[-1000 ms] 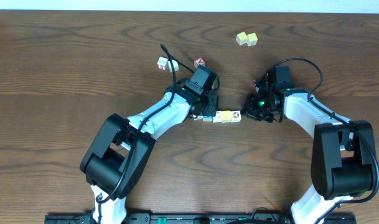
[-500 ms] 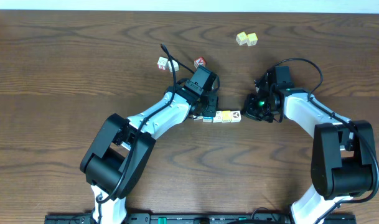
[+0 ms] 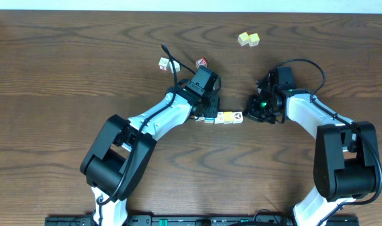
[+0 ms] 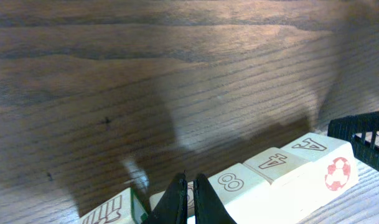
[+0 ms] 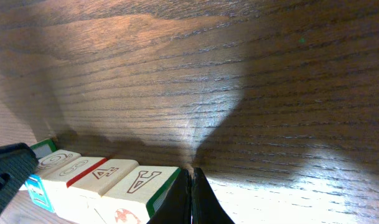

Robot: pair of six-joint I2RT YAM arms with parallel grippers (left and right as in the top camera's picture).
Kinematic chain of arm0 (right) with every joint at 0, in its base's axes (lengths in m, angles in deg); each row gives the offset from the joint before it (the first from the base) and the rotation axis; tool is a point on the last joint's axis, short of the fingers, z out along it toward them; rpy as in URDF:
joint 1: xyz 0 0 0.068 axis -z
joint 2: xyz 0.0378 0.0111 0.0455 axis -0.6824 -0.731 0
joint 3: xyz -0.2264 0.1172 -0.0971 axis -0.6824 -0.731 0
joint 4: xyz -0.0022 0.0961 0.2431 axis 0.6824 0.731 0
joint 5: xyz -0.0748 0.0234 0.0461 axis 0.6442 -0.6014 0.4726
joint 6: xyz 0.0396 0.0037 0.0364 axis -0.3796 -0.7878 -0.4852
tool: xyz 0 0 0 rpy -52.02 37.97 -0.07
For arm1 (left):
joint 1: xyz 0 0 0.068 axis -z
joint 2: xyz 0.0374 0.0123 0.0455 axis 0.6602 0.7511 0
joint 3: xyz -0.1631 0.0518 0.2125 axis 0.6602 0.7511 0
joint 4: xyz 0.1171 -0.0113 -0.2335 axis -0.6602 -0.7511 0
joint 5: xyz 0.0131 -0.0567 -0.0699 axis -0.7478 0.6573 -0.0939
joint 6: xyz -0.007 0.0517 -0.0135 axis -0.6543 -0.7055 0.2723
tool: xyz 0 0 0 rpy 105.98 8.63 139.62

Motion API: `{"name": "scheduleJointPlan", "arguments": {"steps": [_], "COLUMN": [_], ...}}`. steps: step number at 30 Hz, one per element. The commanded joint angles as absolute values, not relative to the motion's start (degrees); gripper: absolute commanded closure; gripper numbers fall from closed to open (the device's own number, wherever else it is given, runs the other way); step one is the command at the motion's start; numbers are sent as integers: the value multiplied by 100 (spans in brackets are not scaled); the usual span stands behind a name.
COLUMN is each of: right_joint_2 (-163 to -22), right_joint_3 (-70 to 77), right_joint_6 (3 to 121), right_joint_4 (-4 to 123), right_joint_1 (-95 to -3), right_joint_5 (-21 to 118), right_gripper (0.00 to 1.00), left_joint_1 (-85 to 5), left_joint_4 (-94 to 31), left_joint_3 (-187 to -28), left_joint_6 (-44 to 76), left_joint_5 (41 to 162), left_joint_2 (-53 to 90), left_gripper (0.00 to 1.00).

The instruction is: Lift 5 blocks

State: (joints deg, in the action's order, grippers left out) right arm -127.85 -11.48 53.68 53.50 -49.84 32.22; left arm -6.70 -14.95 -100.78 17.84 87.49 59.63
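Observation:
A short row of tiny cream printed blocks (image 3: 225, 117) lies on the wooden table between my two grippers. In the left wrist view the blocks (image 4: 282, 168) run from bottom left to upper right, their tops showing 8, 4 and 4. My left gripper (image 4: 188, 186) is shut with its tips at the row's far side, close to the left end. In the right wrist view my right gripper (image 5: 190, 186) is shut, tips against the green side of the end block (image 5: 142, 186). From overhead the left gripper (image 3: 209, 113) and right gripper (image 3: 249, 113) flank the row.
A pale yellow-green pair of cubes (image 3: 248, 39) sits near the far edge of the table. A red-topped cube (image 3: 202, 63) and a white cube (image 3: 164, 63) lie behind the left arm, by its black cable (image 3: 169, 53).

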Motion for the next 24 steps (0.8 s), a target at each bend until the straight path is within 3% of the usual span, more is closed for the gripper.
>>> {"name": "scheduleJointPlan", "arguments": {"steps": [1,10,24], "right_joint_2": [-12835,-12835,-12835], "right_joint_3": [-1179,-1179,-1179], "right_joint_6": [5302,5302,5261], "right_joint_4": [5356,5352,5310], "right_joint_1": [-5021,-5021,-5021], "right_joint_5": [3257,3259,3259], "right_gripper": [99,99,99], "left_joint_1": [-871,-1372,-1160], "left_joint_4": [-1528,-2028,-2087], "left_joint_3": [-10111,-10091,-10091], "left_joint_6": [1841,1846,2331], "left_joint_5": [8712,8347,8544], "left_joint_2": [5633,5480,5804], "left_gripper": [93,92,93]}}
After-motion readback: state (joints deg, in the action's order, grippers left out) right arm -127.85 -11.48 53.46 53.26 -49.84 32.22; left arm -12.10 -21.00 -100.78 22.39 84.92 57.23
